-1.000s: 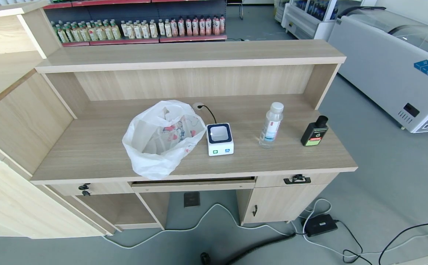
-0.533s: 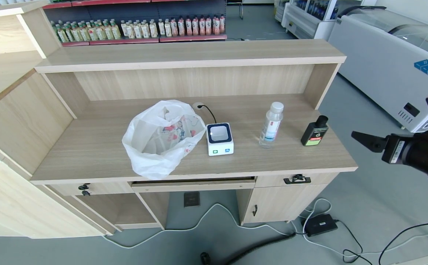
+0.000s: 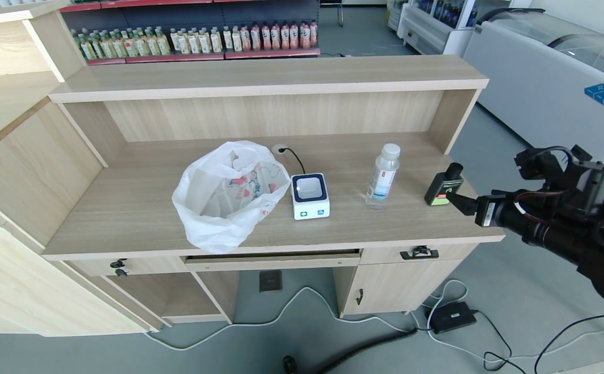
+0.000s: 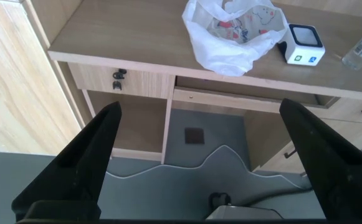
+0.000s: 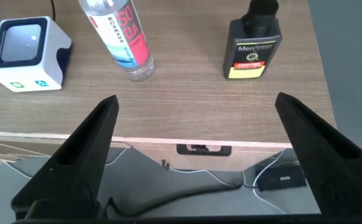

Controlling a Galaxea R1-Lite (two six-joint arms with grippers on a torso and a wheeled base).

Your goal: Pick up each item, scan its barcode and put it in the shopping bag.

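Right gripper (image 5: 196,99): fingers spread wide, nothing held, positioned at the front right edge of the counter (image 3: 125,208), facing the dark bottle (image 5: 253,42) without touching it. The dark bottle stands upright near the counter's right end. The clear water bottle (image 3: 383,176) stands upright to its left, the scanner (image 3: 310,196) further left, and the shopping bag (image 3: 226,195) lies open beside the scanner. Left gripper (image 4: 199,104): fingers wide, empty, low before the counter's left front.

On the table (image 3: 141,208), the scanner (image 3: 310,196) sits near the middle. The shopping bag (image 3: 229,195) lies just beside it at 9 o'clock, the water bottle (image 3: 383,176) stands at 3 o'clock, and the second bottle (image 3: 443,185) is farther out at 3 o'clock.
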